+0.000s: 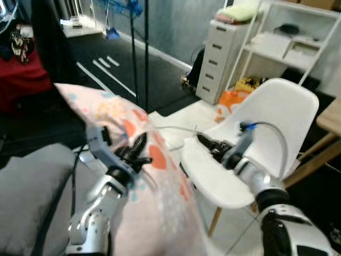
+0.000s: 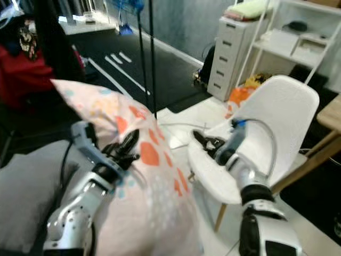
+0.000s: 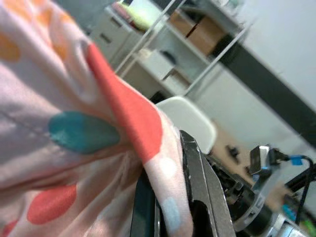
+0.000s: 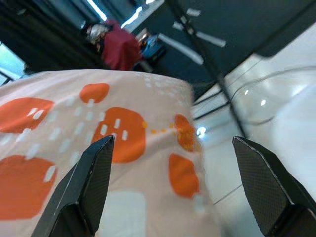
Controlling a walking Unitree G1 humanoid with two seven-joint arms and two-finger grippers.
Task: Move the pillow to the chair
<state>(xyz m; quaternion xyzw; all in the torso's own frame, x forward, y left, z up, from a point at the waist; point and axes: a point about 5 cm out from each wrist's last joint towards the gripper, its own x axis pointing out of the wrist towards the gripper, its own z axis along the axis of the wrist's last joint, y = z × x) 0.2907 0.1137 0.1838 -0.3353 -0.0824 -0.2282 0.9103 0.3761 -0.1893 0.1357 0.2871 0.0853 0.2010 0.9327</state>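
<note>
Item: polka-dot pillow (image 1: 154, 181), pink with orange and teal spots, held up just left of the white shell chair (image 1: 277, 117), not yet on its seat.

Left gripper (image 1: 136, 152): clamped on a fold of the cover; your left wrist view confirms fabric pinched between the fingers (image 3: 202, 187).

Right gripper (image 1: 209, 144): spread wide over the seat, holding nothing; the right wrist view shows the pillow just ahead.

Step, as you might judge: carry. Next: swing rightward over the seat, then release.

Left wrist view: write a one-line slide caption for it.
Left gripper pinches the spotted pink pillow, with the white chair behind it.
</note>
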